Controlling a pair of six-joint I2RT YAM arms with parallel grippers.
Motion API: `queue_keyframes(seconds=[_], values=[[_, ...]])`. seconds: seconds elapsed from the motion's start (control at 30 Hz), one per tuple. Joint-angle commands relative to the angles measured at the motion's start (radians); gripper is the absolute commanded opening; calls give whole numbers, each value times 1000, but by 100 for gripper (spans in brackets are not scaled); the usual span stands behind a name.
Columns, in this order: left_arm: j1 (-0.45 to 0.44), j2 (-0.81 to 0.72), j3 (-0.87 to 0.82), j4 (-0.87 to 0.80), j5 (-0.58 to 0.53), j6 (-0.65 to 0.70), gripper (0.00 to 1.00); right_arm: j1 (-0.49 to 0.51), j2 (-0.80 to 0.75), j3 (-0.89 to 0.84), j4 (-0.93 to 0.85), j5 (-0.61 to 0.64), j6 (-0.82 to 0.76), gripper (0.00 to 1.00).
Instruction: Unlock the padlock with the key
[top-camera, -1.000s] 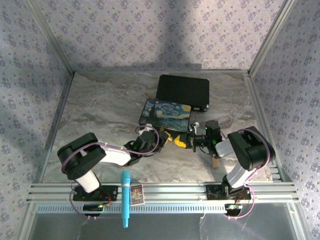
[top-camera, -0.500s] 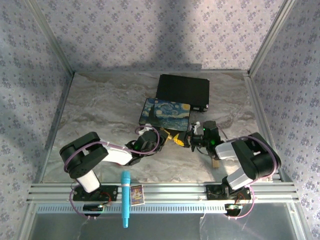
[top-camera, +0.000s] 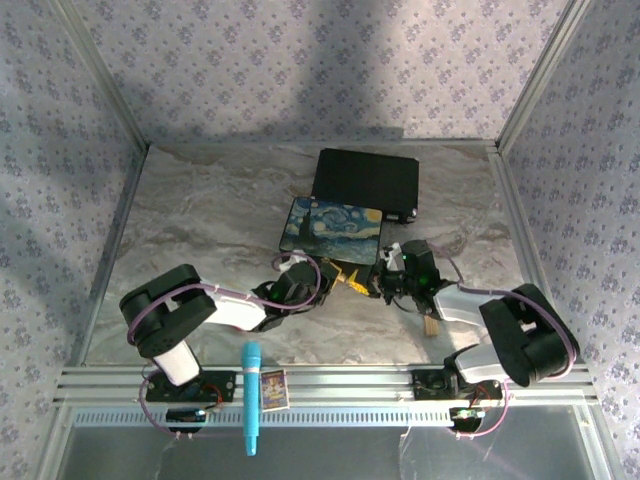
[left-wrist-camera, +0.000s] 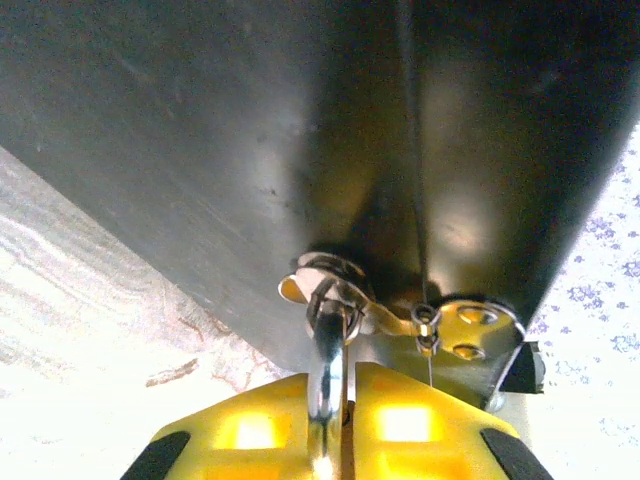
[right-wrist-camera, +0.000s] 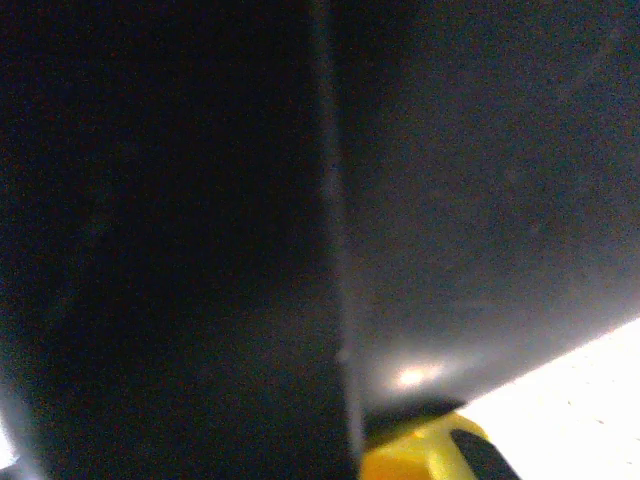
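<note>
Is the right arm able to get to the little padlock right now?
Probably yes. The right gripper sits beside the left gripper, which pinches the padlock by its silver shackle at the painted box, with nothing else between them. Its yellow fingers hide most of the lock, though.

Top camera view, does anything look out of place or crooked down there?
Yes. A blue marker and a small card lie on the aluminium rail between the arm bases, off the marble table. The starry-night box sits at a slight angle to the black case.
</note>
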Motion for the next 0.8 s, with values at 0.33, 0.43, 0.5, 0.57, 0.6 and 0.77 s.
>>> queue_keyframes(seconds=[0.33, 0.43, 0.5, 0.57, 0.6, 0.77], values=[[-17, -51, 44, -208, 76, -55, 0, 28, -224, 62, -593, 253, -443, 45], [-5, -56, 42, -240, 73, -49, 0, 71, -261, 107, -724, 345, -638, 47], [7, -57, 33, -239, 77, -46, 0, 129, -308, 132, -765, 437, -740, 51], [17, -63, 29, -258, 86, -45, 0, 199, -345, 157, -799, 576, -781, 58], [21, -69, 29, -272, 86, -41, 0, 241, -360, 163, -794, 645, -816, 82], [26, -109, 46, -373, 84, -19, 0, 390, -358, 186, -713, 755, -1051, 90]])
